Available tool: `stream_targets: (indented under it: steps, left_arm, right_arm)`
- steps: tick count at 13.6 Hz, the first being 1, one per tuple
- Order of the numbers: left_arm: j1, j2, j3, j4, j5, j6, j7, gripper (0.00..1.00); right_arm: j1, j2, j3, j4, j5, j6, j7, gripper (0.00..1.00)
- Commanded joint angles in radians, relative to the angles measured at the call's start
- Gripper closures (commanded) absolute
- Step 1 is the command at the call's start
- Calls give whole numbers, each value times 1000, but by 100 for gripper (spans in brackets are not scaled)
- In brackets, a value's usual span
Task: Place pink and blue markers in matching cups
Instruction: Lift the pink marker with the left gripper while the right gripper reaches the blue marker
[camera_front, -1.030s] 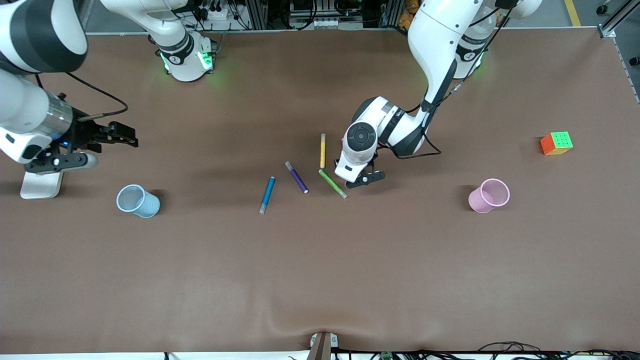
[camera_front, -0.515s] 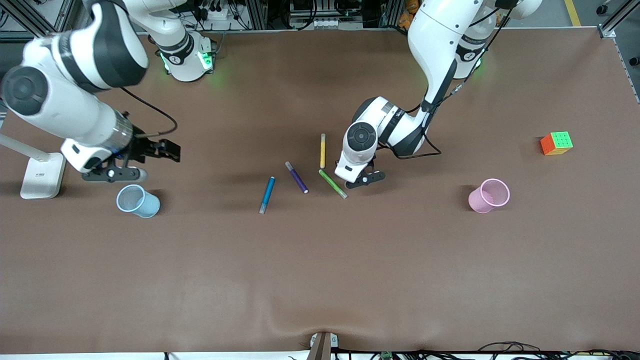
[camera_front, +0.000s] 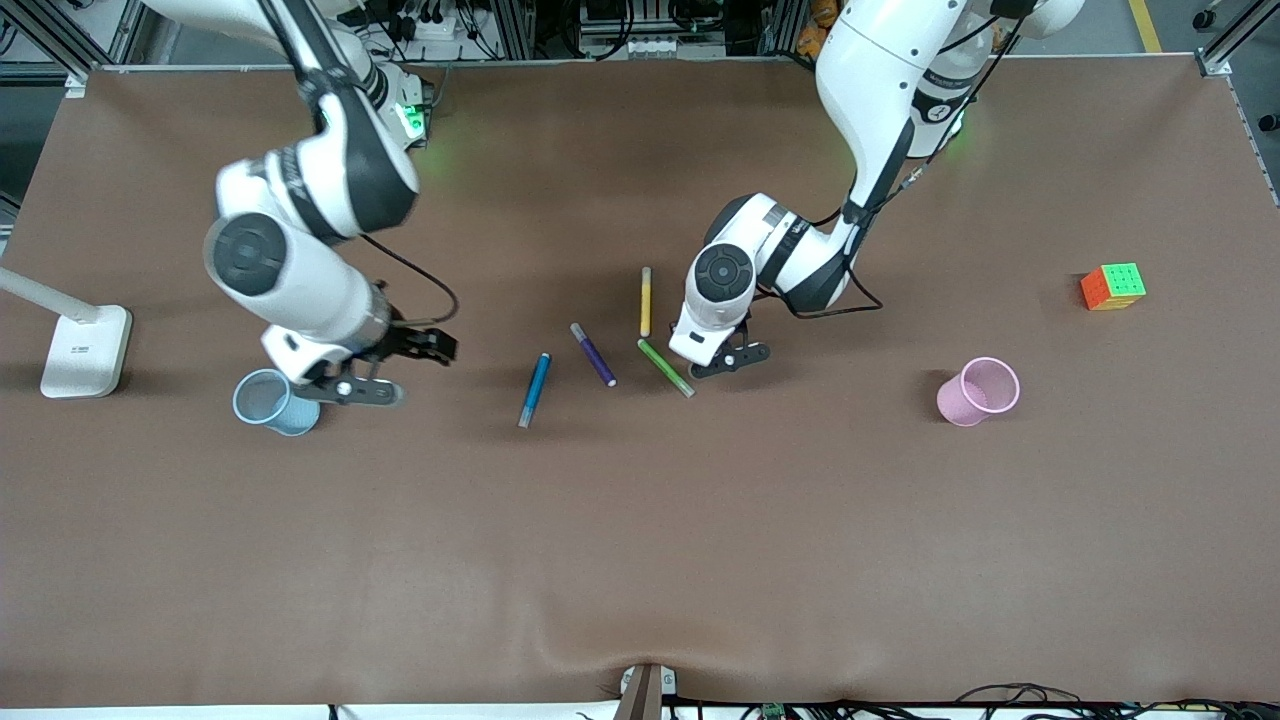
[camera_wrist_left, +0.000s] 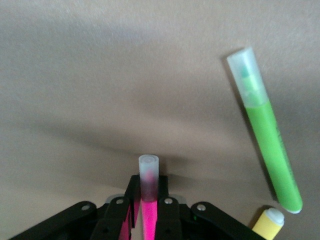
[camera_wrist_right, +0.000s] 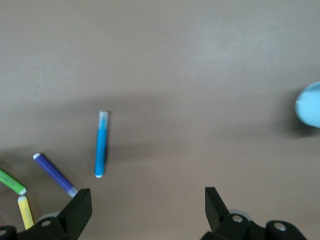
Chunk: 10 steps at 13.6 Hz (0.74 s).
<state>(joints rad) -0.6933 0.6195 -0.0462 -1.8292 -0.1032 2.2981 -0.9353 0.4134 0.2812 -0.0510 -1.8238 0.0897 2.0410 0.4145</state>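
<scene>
My left gripper (camera_front: 722, 362) is low over the table beside the green pen and is shut on the pink marker (camera_wrist_left: 149, 200), whose pale cap sticks out past the fingertips. The marker is hidden under the hand in the front view. The blue marker (camera_front: 534, 389) lies on the table and also shows in the right wrist view (camera_wrist_right: 101, 145). My right gripper (camera_front: 400, 368) is open and empty, between the blue cup (camera_front: 272, 402) and the blue marker. The pink cup (camera_front: 975, 392) stands toward the left arm's end.
A green pen (camera_front: 665, 367), a purple pen (camera_front: 593, 354) and a yellow pen (camera_front: 646, 300) lie between the blue marker and my left gripper. A colour cube (camera_front: 1112, 286) sits past the pink cup. A white lamp base (camera_front: 85, 350) stands past the blue cup.
My right arm has swung in from its end of the table, over the blue cup, toward the blue marker. The left gripper has stayed put.
</scene>
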Motion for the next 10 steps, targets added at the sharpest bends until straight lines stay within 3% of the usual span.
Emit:
stream_targets:
  steps: [1, 4, 7, 10]
  left_arm:
    - [12, -66, 12, -2, 3, -80, 6, 100]
    - [81, -133, 22, 1, 58, -161, 6, 100]
    - [147, -191, 20, 4, 305, -247, 76, 100]
    - [280, -239, 17, 8, 338, -249, 240, 100]
  right_arm:
    - [53, 94, -10, 37, 5, 83, 41, 0]
    - [77, 162, -10, 37, -2, 172, 40, 0]
    - [122, 231, -13, 37, -5, 270, 50, 0]
    - [143, 298, -13, 38, -10, 362, 82, 0]
